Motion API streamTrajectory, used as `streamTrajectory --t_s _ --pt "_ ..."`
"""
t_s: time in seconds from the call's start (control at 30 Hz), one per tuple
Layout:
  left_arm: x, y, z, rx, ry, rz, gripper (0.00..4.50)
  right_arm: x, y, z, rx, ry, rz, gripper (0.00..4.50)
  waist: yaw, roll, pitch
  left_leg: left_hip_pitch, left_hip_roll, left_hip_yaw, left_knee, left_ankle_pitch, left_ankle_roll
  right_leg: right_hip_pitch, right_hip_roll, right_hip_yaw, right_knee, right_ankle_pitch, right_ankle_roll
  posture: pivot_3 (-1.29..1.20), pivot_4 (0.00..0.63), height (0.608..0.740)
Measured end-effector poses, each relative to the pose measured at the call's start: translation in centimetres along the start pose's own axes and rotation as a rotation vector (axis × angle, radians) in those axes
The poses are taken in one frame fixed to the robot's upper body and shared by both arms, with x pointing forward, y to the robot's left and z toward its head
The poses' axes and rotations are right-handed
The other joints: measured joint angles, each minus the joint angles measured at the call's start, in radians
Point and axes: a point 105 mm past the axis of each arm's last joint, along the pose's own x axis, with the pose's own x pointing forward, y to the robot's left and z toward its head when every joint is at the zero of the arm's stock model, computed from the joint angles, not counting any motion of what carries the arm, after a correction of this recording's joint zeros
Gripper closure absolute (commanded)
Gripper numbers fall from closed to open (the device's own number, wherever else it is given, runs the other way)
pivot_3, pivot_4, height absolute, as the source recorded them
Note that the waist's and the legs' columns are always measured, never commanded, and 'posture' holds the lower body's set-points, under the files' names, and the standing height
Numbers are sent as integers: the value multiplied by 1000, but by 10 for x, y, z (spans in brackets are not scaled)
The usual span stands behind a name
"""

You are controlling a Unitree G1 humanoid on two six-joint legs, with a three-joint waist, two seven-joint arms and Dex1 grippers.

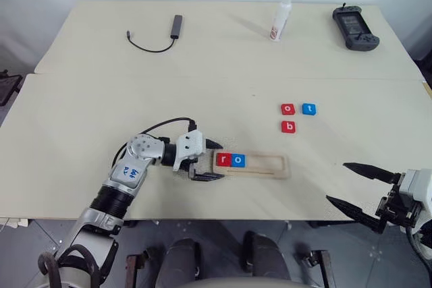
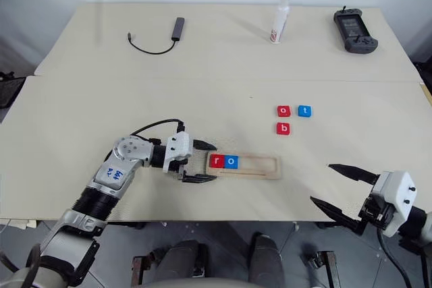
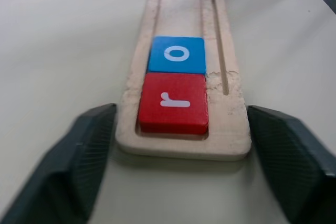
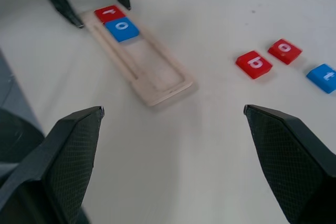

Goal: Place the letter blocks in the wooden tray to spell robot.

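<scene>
The wooden tray (image 1: pixel 263 166) lies near the table's front, holding a red r block (image 1: pixel 223 160) and a blue o block (image 1: pixel 238 160) at its left end. A red o block (image 1: pixel 287 108), a blue t block (image 1: pixel 308 108) and a red b block (image 1: pixel 289 127) lie loose behind it to the right. My left gripper (image 1: pixel 221 161) is open, one finger on each side of the tray's left end (image 3: pixel 184 148). I cannot tell whether they touch it. My right gripper (image 1: pixel 337 181) is open and empty at the front right edge.
At the back of the table lie a USB hub with a black cable (image 1: pixel 176 26), a white bottle (image 1: pixel 280 18) and a black handheld controller (image 1: pixel 355 28). A seam (image 1: pixel 202 75) crosses the tabletop. The front table edge runs under the right gripper.
</scene>
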Motion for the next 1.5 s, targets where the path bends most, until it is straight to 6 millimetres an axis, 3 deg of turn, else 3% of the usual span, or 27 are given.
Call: streamTrajectory --t_s 0.2,0.37,0.53,0.67,0.87,0.93,1.07,1.27,1.5 --pt "-21 2 -5 -62 -50 77 47 -19 -15 -6 47 -23 -176 0 -2 0 0 0 0 0 0 0 0 0 0 0 0 0 0 0 150 740" --pt "-63 4 -4 -88 -139 175 47 -45 -30 -19 87 -23 -334 0 -5 0 0 0 1 0 0 0 0 0 0 0 0 0 0 0 150 740" --pt "-90 -6 -13 -59 -120 202 47 -48 -44 -34 109 -20 -406 0 -7 1 0 1 1 1 -1 0 0 0 0 1 0 0 0 0 150 740" --pt "-91 -13 -14 -88 -138 216 47 -18 -63 -27 135 -16 -376 0 -15 1 0 2 1 1 0 0 0 0 0 2 1 0 -1 0 150 740" --pt "-88 -23 -2 -77 -192 229 47 51 -105 40 56 57 -277 0 -32 4 -1 1 2 1 0 0 0 -3 0 2 4 0 -2 0 150 740" --pt "-84 -26 -1 -89 -202 235 47 71 -110 52 57 114 -249 0 -30 4 -1 -1 2 1 0 0 0 -3 0 1 3 0 -2 0 150 740" --pt "-78 -34 -4 -113 -206 245 47 102 -117 40 115 294 -234 0 -22 4 -1 -3 1 0 1 0 0 -3 -1 0 1 0 -2 0 150 740" --pt "-77 -34 2 -100 -206 276 47 119 -132 31 139 384 -270 0 -20 4 -1 -4 1 0 -1 0 0 -4 -1 -1 0 0 -2 0 150 740" --pt "-77 -33 1 -114 -205 317 47 129 -127 23 170 394 -252 0 -30 4 -1 -3 1 0 -1 0 0 -4 -1 -2 0 0 -2 0 150 740"
